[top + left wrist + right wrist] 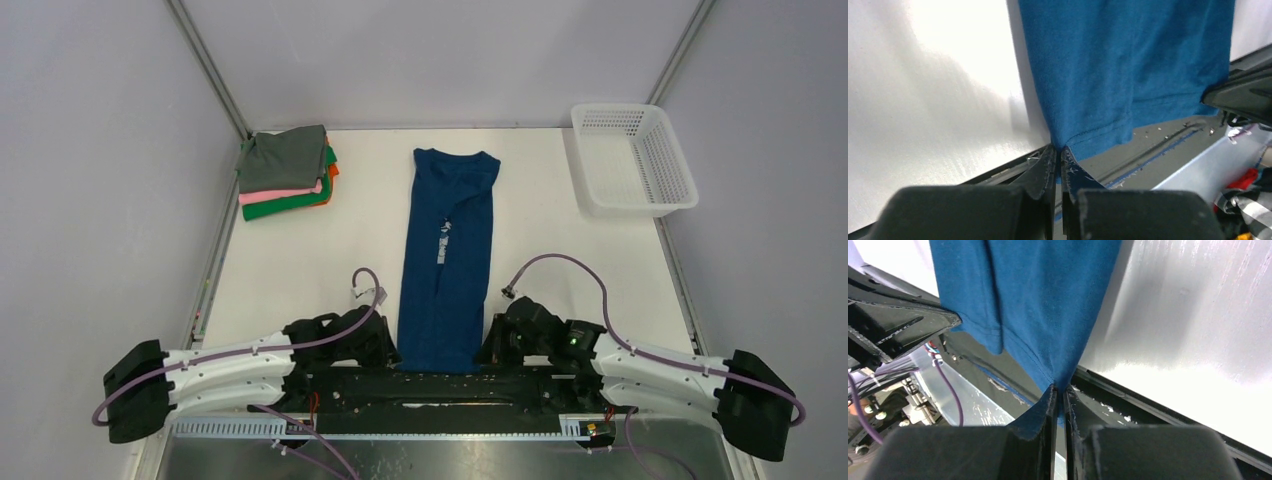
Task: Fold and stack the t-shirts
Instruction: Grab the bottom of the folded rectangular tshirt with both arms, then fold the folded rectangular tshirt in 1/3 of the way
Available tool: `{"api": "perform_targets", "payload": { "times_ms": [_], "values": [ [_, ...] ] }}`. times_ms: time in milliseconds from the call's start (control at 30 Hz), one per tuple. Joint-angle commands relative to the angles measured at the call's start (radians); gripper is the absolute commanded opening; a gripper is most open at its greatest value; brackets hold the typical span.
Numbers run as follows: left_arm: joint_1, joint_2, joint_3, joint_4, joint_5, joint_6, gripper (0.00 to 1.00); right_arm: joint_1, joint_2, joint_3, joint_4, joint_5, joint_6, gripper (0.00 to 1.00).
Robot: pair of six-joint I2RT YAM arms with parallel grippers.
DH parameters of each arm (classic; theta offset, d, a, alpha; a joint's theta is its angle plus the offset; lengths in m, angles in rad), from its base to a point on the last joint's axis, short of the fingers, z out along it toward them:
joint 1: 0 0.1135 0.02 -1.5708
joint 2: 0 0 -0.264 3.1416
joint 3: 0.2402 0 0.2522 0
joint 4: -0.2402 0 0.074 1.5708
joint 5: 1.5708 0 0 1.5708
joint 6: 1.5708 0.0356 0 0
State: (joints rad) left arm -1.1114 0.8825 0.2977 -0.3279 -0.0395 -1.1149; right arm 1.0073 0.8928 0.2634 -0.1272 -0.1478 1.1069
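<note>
The narrow-folded blue t-shirt (447,260) is laid near-to-far, collar far; its hem corners are clamped by the left pincer (1058,150) and right pincer (1059,389).

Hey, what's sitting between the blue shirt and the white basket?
Nothing: in the top view, only bare white table separates the blue shirt from the basket.

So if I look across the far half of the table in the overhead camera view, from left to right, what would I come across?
From left to right: stack of folded t-shirts → dark blue t-shirt, laid out lengthwise in the middle → white mesh basket.
</note>
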Motion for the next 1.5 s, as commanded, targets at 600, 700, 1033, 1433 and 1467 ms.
{"api": "perform_targets", "payload": {
  "times_ms": [600, 700, 1033, 1433, 1467],
  "values": [
    [0.304, 0.226, 0.401, 0.092, -0.111, 0.328, 0.0, -0.298, 0.092, 0.266, 0.042, 0.03, -0.225, 0.13],
    [0.39, 0.367, 0.495, 0.124, -0.04, 0.373, 0.0, -0.38, 0.211, 0.361, 0.057, -0.028, -0.281, 0.12],
    [0.537, 0.721, 0.805, 0.113, 0.034, 0.448, 0.0, -0.583, 0.559, 0.602, 0.102, -0.183, -0.325, 0.11],
    [0.613, 1.004, 1.084, 0.035, 0.118, 0.509, 0.0, -0.735, 0.763, 0.754, 0.149, -0.256, -0.352, 0.21],
    [0.618, 1.022, 1.099, 0.028, 0.12, 0.509, 0.07, -0.741, 0.786, 0.77, 0.15, -0.267, -0.354, 0.25]
  ]
}}
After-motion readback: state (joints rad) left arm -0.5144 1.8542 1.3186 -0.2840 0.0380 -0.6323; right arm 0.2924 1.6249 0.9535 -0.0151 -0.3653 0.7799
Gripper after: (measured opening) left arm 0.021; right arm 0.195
